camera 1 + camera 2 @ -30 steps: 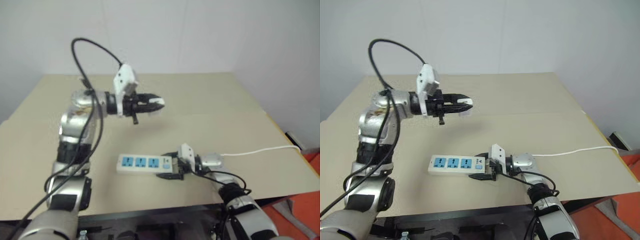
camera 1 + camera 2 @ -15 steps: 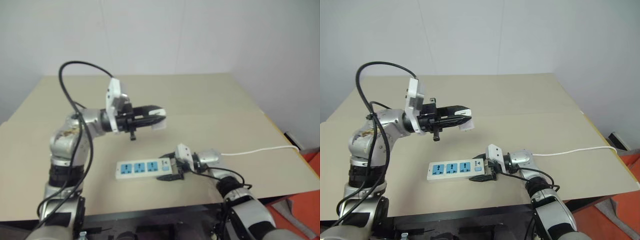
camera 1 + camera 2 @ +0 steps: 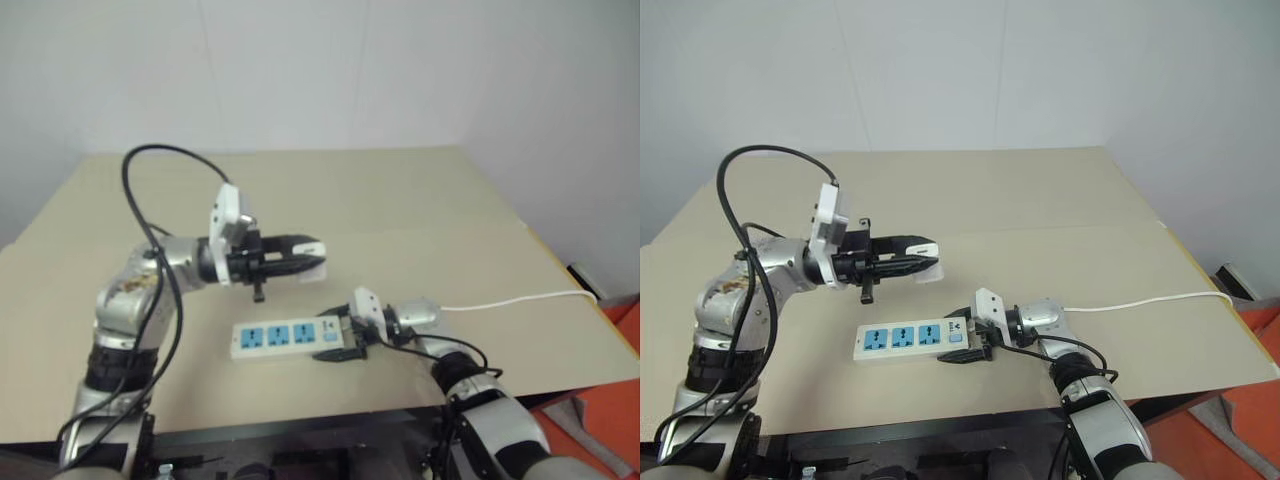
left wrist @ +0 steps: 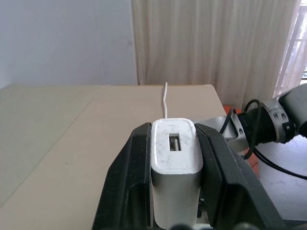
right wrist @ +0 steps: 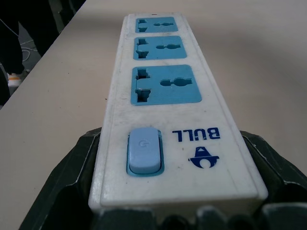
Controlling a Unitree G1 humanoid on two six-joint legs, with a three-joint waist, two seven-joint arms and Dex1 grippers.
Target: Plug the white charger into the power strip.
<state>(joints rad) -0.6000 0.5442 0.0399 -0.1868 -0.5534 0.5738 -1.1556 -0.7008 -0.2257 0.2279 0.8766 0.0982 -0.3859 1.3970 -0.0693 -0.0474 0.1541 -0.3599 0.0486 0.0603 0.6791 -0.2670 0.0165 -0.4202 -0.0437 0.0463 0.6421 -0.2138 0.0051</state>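
1. Power strip (image 3: 906, 339): one, flat on the table (image 3: 1040, 200).
2. Blue socket faces (image 5: 165, 85) on the strip: three, in a single row.
3. Switch (image 5: 143, 150) on the strip: one, at the end.
4. White charger (image 4: 174, 172): one, with one port on its end face.
5. Thin white cord (image 3: 1140, 302): one.
6. Grippers: two, left gripper (image 3: 921, 254) and right gripper (image 3: 962, 342), each with two black fingers.
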